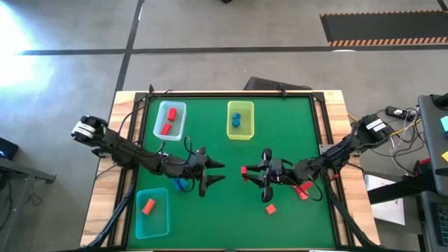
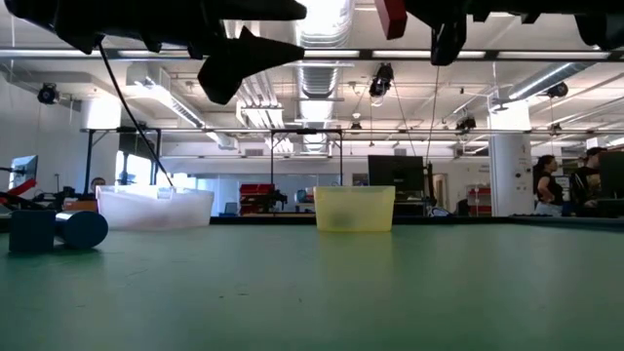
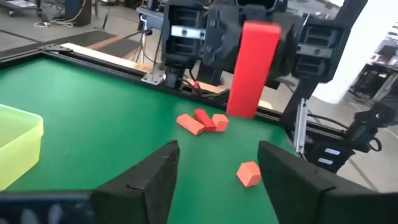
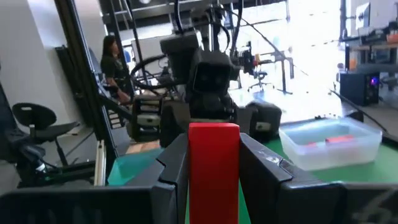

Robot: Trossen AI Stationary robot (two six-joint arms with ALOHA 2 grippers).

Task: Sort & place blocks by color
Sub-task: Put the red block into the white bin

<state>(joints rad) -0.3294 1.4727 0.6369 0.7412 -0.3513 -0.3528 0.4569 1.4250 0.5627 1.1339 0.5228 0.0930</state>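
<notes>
A green felt table (image 1: 231, 150) fills the work area. Near its middle, the right gripper (image 1: 246, 170) clamps a red rectangular bar block (image 4: 213, 168) upright in the air, apparently presenting it to the left gripper (image 1: 217, 172), whose fingers stand apart facing it, likely for a handover.

Brightly, evenly lit throughout. Strong white glare on the concrete floor (image 1: 28, 28) at top left of the high view. Blown-out ceiling lights (image 2: 327, 19) in the low view, arms reduced to dark silhouettes against them. Overexposed windows (image 4: 311, 31) behind in the right wrist view. Soft, short shadows on the green table (image 1: 280, 150). Near fingers (image 3: 149, 180) blurred, out of focus.
</notes>
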